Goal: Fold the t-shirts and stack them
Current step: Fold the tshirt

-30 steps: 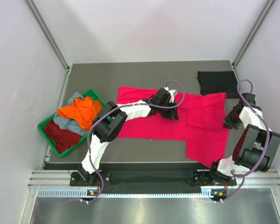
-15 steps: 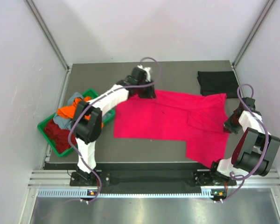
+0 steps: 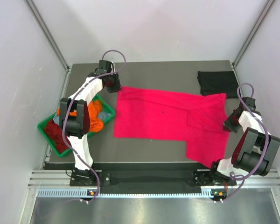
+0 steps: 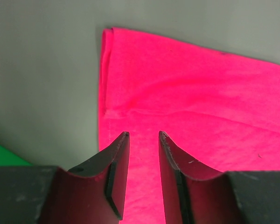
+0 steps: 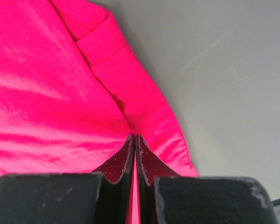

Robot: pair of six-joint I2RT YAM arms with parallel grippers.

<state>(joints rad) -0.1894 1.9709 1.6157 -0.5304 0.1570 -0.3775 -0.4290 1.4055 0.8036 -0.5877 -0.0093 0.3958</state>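
A bright pink-red t-shirt [image 3: 168,116] lies spread flat across the middle of the table. My left gripper [image 3: 115,87] hovers open over its far left corner, and in the left wrist view the pink cloth [image 4: 186,93] shows below the empty gap between the fingers [image 4: 143,134]. My right gripper [image 3: 228,124] is shut on the shirt's right edge, with pink cloth [image 5: 60,84] pinched between the fingertips [image 5: 134,136]. A folded black t-shirt [image 3: 218,83] lies at the back right. An orange tee [image 3: 92,111] and a dark red one [image 3: 53,133] sit in the tray.
A green plastic tray [image 3: 108,113] stands at the table's left edge, partly under my left arm; its corner [image 4: 4,156] shows in the left wrist view. Grey walls close in the table on three sides, and the front edge runs along the metal rail.
My left arm has swung from the shirt's middle to its far left corner. The right gripper has stayed shut on the right edge. The shirt lies much as before.
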